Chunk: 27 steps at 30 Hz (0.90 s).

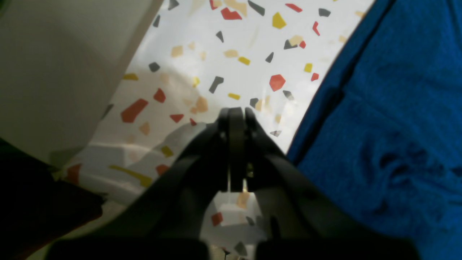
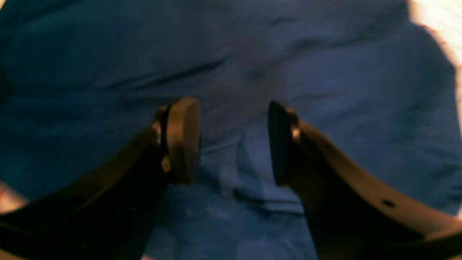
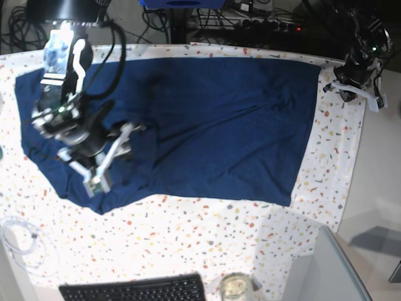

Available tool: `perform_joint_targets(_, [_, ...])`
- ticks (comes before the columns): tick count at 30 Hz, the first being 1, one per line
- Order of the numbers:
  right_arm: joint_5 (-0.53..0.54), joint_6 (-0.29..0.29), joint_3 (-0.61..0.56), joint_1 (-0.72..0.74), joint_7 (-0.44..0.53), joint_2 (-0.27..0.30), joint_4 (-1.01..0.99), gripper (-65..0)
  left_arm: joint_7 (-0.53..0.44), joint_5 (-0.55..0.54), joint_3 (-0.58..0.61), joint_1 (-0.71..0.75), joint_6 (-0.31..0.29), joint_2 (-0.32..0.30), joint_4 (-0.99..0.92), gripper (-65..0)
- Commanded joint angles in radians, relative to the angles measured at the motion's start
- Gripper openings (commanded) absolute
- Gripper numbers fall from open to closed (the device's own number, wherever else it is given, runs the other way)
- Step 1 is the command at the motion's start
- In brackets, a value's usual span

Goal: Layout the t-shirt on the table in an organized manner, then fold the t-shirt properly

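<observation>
The table (image 3: 188,238) is the biggest thing here, a white top scattered with red, orange, grey and yellow flecks, and it fills most of the base view. Spread across its far half lies the t-shirt (image 3: 225,125), dark navy and mostly flat, reaching from the left edge of that view almost to the right edge of the table. Its right side shows a straight edge, while the left part is rumpled and bunched, with a curved lower border.

The right arm's fingers (image 2: 234,142) hang over the rumpled left part of the shirt. In the right wrist view they stand apart with a clear gap between them, nothing held, and blue creased fabric fills the frame beneath; the tips are well clear of the cloth.

The left arm's fingers (image 1: 236,122) are at the far right corner of the table in the base view, off the shirt. In the left wrist view they are pressed together with nothing between them, poised over bare speckled table, and the shirt's edge lies just beside them.

Along the near edge sit a black keyboard (image 3: 135,290), a coiled white cable (image 3: 22,241) at the left, and a small round jar (image 3: 236,287) next to the keyboard.
</observation>
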Motion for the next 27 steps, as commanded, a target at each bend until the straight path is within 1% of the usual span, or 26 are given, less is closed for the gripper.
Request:
perform_joint_targets(1, [0.015, -0.005, 0.006, 0.051, 0.028, 0.003, -0.024, -35.1, -0.021, -0.007, -0.006, 0.002, -0.001, -0.012, 0.014, -65.0])
perform_joint_targets(2, [0.014, -0.005, 0.014, 0.082, 0.030, 0.005, -0.070, -35.1, -0.021, -0.007, -0.006, 0.002, -0.001, -0.012, 0.014, -65.0])
perform_joint_targets(5, [0.014, -0.007, 0.018, 0.200, 0.028, 0.037, -0.265, -35.0, -0.021, -0.007, -0.006, 0.003, -0.001, -0.011, 0.015, -65.0])
perform_joint_targets(7, [0.014, -0.007, 0.018, 0.260, 0.031, 0.043, -0.378, -35.0, -0.021, -0.007, -0.006, 0.003, -0.001, -0.009, 0.015, -65.0])
perform_joint_targets(8, [0.014, -0.016, 0.018, 0.290, 0.031, 0.046, -0.432, -35.0, -0.021, -0.007, -0.006, 0.003, -0.001, -0.009, 0.015, -65.0])
perform_joint_targets(9, [0.014, -0.039, 0.018, 0.313, 0.035, 0.046, -0.483, -35.0, -0.021, -0.007, -0.006, 0.003, -0.001, -0.009, 0.015, -65.0])
perform_joint_targets(10, [0.014, -0.062, 0.018, 0.332, 0.051, 0.046, -0.520, -35.0, -0.021, -0.007, -0.006, 0.003, -0.001, -0.009, 0.015, -65.0])
perform_joint_targets(12, [0.014, -0.114, 0.017, 0.349, 0.130, 0.048, -0.589, -34.8, -0.021, -0.007, -0.006, 0.008, -0.001, -0.011, 0.015, -65.0])
perform_joint_targets(13, [0.014, -0.129, 0.015, 0.352, 0.163, 0.049, -0.616, -34.4, -0.021, -0.007, -0.006, 0.015, -0.001, -0.012, 0.015, -65.0])
perform_joint_targets(15, [0.014, -0.149, 0.006, 0.361, 0.205, 0.064, -0.662, -30.3, -0.022, -0.007, -0.007, 0.022, -0.001, -0.012, 0.017, -65.0])
perform_joint_targets(16, [0.014, -0.152, -0.019, 0.364, 0.217, 0.068, -0.688, -29.0, -0.022, -0.007, -0.007, 0.023, -0.001, -0.014, 0.017, -65.0])
perform_joint_targets(18, [0.014, -0.152, -0.051, 0.364, 0.239, 0.071, -0.717, -29.3, -0.022, -0.007, -0.007, 0.023, -0.001, -0.015, 0.015, -65.0])
perform_joint_targets(19, [0.014, -0.152, -0.055, 0.361, 0.254, 0.080, -0.719, -31.1, -0.022, -0.007, -0.007, 0.023, -0.001, -0.015, 0.015, -65.0])
perform_joint_targets(20, [0.014, -0.152, -0.054, 0.355, 0.265, 0.080, -0.719, -35.0, -0.022, -0.007, -0.007, 0.023, -0.001, -0.015, 0.015, -65.0])
perform_joint_targets(21, [0.015, -0.152, -0.055, 0.345, 0.269, 0.080, -0.717, -40.4, -0.022, -0.007, -0.007, 0.023, -0.001, -0.015, 0.015, -65.0])
perform_joint_targets(24, [0.017, -0.145, -0.057, 0.324, 0.271, 0.078, -0.678, -63.0, -0.022, -0.007, -0.007, 0.023, -0.001, -0.015, 0.015, -65.0])
perform_joint_targets(25, [0.017, -0.145, -0.057, 0.307, 0.269, 0.078, -0.653, -65.0, -0.022, -0.007, -0.007, 0.023, -0.001, -0.015, 0.015, -65.0])
perform_joint_targets(26, [0.018, -0.145, -0.059, 0.286, 0.269, 0.074, -0.616, -65.0, -0.022, -0.007, -0.007, 0.023, -0.001, -0.015, 0.015, -65.0])
perform_joint_targets(27, [0.018, -0.143, -0.060, 0.264, 0.269, 0.055, -0.569, -62.7, -0.022, -0.007, -0.007, 0.023, -0.001, -0.015, 0.015, -65.0])
